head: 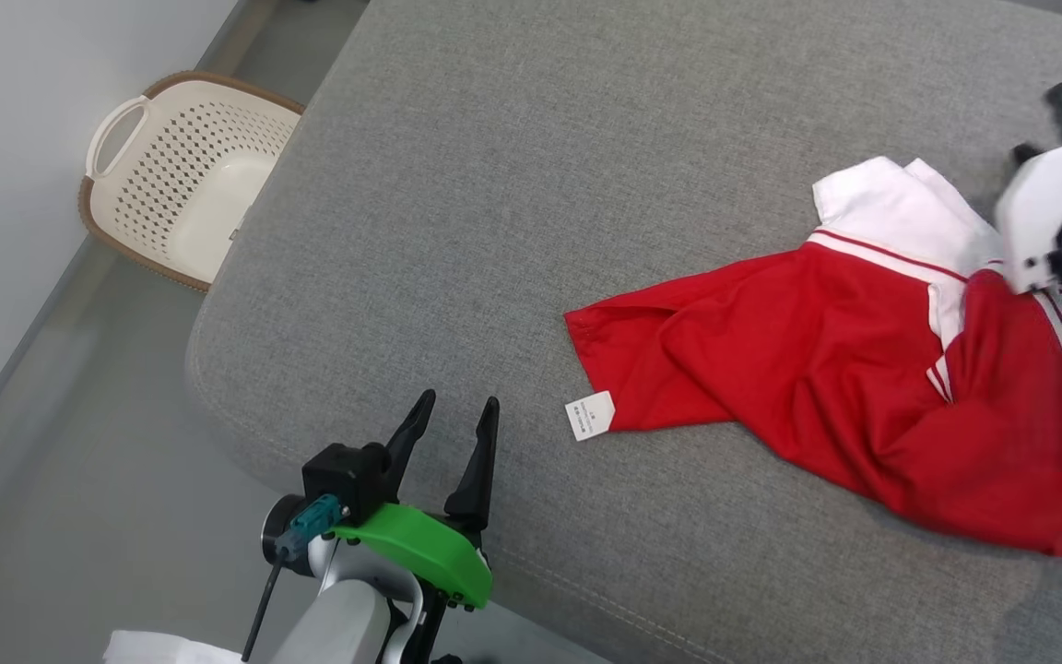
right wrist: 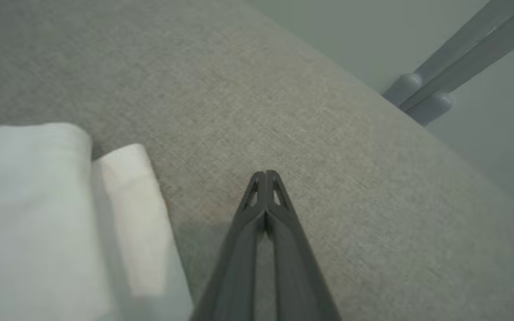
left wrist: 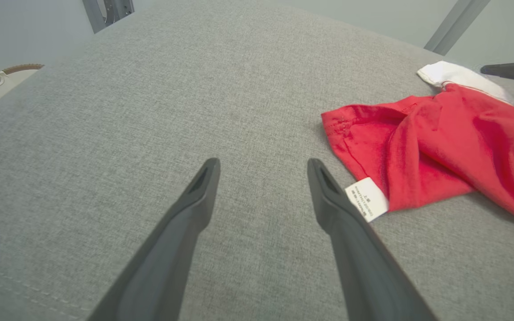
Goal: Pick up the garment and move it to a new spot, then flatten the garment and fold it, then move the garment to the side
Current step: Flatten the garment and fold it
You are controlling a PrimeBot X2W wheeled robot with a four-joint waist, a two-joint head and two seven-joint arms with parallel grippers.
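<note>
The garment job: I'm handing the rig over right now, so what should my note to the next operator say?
Left gripper: jaws open, empty, above the grey cushion near the hem label.
Right gripper: jaws shut on nothing, beside the white sleeve.
Garment: crumpled on the cushion, robot's right.
Done: nothing flattened or folded.
Left: flatten, fold, move aside.

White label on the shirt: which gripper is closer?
Left. The left gripper is just beside the label; the right gripper is across the garment, by its white sleeve.
</note>
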